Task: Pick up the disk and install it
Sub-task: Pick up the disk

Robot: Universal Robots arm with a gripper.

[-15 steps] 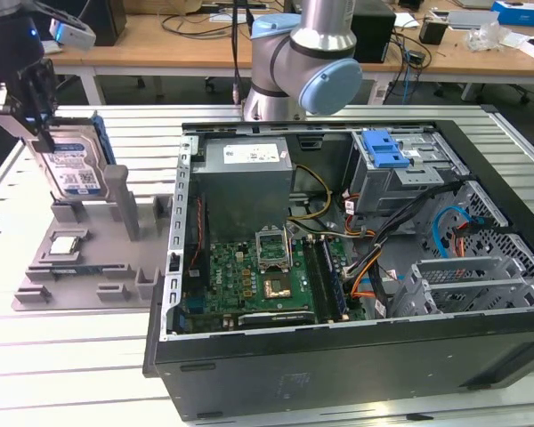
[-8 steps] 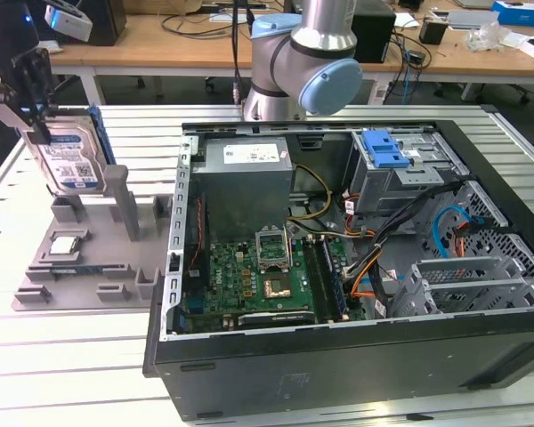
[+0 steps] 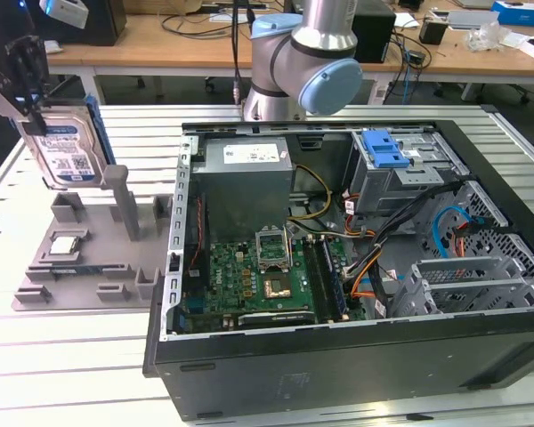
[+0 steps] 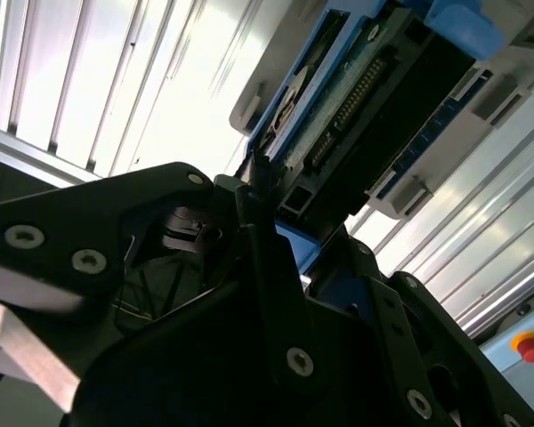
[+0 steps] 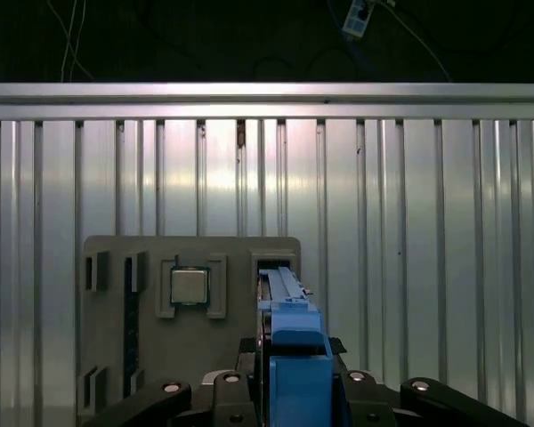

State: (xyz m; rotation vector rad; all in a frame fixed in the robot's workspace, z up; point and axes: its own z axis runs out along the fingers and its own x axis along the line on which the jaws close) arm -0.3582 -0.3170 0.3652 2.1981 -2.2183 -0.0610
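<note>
The gripper [image 3: 31, 114] is clamping the disk [image 3: 67, 153] at its upper edge, jaws closed on the two broad faces. The disk is hanging upright below the gripper, its blue carrier rail [image 5: 294, 351] running away from the wrist. Directly beneath it, the grey fixture tray [image 3: 80, 276] is lying flat; the views are not showing whether the disk's lower edge is clear of the tray's slot [image 5: 269, 260]. The CPU chip [image 5: 189, 287] is sitting in its pocket just beside that slot. Well apart from the gripper, the open computer case [image 3: 338, 356] is standing with its drive cage [image 3: 409, 173].

You are gripping a heavy plate by one edge, so it is probably prone to pivoting. Be drawing it straight along the slot line, holding it vertical and moving slowly, so the rails are not scraping the tray walls.
</note>
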